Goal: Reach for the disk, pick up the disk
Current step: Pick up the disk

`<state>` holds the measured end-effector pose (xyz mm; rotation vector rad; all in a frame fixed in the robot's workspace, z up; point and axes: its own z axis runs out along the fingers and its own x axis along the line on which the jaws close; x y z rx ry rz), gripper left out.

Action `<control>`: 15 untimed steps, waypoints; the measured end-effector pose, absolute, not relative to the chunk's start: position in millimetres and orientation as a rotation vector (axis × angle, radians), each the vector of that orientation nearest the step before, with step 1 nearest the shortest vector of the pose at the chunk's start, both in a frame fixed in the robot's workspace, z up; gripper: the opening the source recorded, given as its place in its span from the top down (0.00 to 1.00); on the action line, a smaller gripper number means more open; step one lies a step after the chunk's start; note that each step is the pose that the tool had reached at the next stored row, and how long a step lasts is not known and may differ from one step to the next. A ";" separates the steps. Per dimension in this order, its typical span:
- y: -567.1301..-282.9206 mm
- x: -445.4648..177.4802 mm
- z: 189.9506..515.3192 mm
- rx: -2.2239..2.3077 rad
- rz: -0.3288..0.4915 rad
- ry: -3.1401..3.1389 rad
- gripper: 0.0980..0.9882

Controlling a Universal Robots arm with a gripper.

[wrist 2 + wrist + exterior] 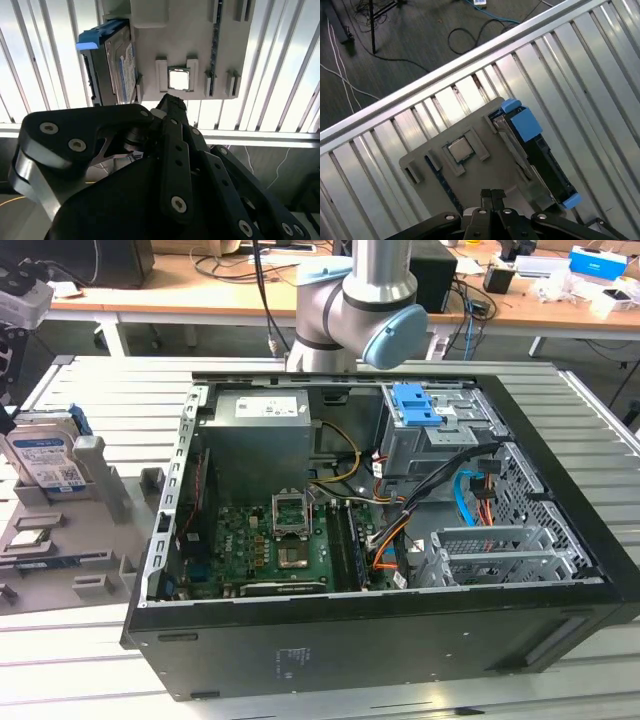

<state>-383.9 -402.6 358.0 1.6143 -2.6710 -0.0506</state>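
The disk (pixel 45 455) is a silver-grey drive with a white-and-blue label and blue side rails. It stands on edge in a slot of a grey holder tray (pixel 100 490) at the exterior view's left, outside the computer case. Both wrist views show the disk (pixel 117 60) (pixel 540 150) below my gripper (pixel 491 196), whose black fingers (pixel 172 125) are shut together with nothing between them. The gripper hangs above the tray, apart from the disk and nearer the small square silver chip (pixel 461 149) beside it.
An open black computer case (pixel 380 640) fills the middle of the slatted metal table (pixel 90 680), with a bright blue latch (pixel 415 405) on its drive cage. The arm's base (pixel 350 300) rises behind the case. A desk with cables and boxes lies beyond.
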 end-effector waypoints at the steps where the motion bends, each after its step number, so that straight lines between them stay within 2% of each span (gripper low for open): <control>1: -402.6 -383.9 358.0 1.646 -0.050 -2.651 0.99; 15: -402.6 -383.9 358.0 1.954 -0.046 -2.429 0.99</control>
